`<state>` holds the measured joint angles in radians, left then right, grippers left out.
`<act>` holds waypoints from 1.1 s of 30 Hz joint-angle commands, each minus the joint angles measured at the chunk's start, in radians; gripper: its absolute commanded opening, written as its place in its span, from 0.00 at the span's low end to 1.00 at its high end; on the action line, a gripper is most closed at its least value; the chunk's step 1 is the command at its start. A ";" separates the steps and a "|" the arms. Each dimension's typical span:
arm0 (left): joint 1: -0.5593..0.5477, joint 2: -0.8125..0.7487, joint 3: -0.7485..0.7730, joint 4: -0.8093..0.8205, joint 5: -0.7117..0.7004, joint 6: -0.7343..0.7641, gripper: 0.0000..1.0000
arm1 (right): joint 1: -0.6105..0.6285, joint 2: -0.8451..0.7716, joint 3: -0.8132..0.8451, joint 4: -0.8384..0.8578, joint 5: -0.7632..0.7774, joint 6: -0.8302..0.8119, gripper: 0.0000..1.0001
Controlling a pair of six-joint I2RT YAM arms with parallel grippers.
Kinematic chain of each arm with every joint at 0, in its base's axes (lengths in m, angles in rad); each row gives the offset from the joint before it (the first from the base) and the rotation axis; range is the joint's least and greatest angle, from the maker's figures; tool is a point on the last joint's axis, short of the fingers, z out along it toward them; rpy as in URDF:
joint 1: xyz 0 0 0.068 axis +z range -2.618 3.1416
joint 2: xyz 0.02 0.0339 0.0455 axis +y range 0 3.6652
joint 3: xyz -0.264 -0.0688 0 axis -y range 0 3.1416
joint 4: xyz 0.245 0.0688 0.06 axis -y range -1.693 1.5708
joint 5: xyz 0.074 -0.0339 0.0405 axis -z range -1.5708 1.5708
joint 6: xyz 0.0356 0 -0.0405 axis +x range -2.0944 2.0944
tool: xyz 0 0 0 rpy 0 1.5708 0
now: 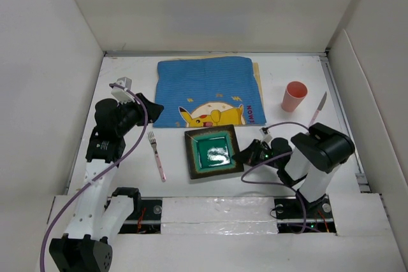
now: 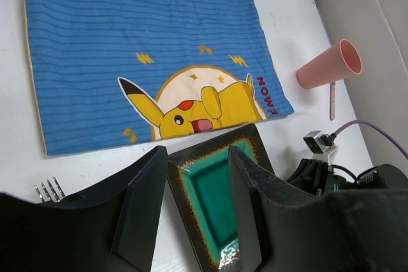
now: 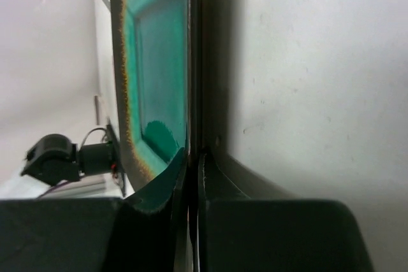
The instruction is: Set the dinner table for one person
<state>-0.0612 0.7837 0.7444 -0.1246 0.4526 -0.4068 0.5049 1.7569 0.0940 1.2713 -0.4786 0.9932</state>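
Main worry is the skinny pinch: my right gripper [image 1: 245,153] is clamped on just the right rim of the green plate [image 1: 213,151], so any lift or drag could let the plate tip out or snag the blue mat [image 1: 207,90] just beyond it. The plate sits on the dinner table [image 1: 274,81], with the fork [image 1: 157,155] just left of it and the pink cup [image 1: 294,97] well off to its far right. My left gripper [image 1: 155,109] hangs partly open and empty past the plate's far-left corner.

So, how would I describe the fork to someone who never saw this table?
On the white table, find the blue Pikachu cloth. Just left of the square green plate lies the fork: the only pronged piece, with a pale pink handle.
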 commanded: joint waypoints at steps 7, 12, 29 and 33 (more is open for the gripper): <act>0.009 0.002 0.019 0.028 0.021 0.011 0.40 | 0.083 -0.171 0.009 0.194 -0.095 0.156 0.00; 0.018 0.006 0.023 0.022 0.014 0.011 0.40 | 0.139 -0.538 0.268 -0.503 0.052 -0.038 0.00; 0.018 0.025 0.021 0.022 0.014 0.010 0.40 | -0.045 -0.143 0.895 -0.572 0.184 -0.071 0.00; 0.018 0.034 0.023 0.020 0.018 0.008 0.40 | -0.075 -0.028 1.030 -0.627 0.193 -0.068 0.00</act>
<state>-0.0483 0.8158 0.7448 -0.1291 0.4553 -0.4072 0.4526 1.7401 0.9318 0.3897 -0.2451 0.8471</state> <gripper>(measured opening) 0.400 0.116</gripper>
